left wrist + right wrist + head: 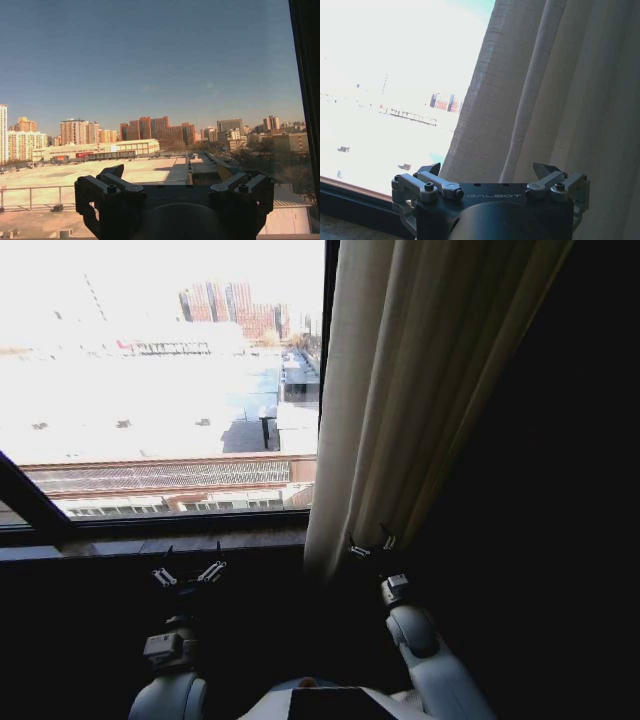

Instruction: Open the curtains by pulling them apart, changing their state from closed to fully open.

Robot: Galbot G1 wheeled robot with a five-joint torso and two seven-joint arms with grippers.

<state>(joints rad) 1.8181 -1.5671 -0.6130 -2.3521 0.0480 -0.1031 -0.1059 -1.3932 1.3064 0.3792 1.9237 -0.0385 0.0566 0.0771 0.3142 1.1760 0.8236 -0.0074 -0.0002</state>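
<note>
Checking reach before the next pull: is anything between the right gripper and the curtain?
Nothing visible. The right gripper, fingers open, sits right at the lower folds of the curtain, with no object between them. The left gripper hangs open below the window sill, apart from the fabric.

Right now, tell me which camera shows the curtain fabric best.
The right wrist view: the curtain hangs close behind the open right gripper, pleats and weave clear. The head view shows it darker; the left wrist view faces the window.

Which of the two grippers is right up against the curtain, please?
The right gripper, open at the curtain edge; the left gripper faces bare window glass.
</note>
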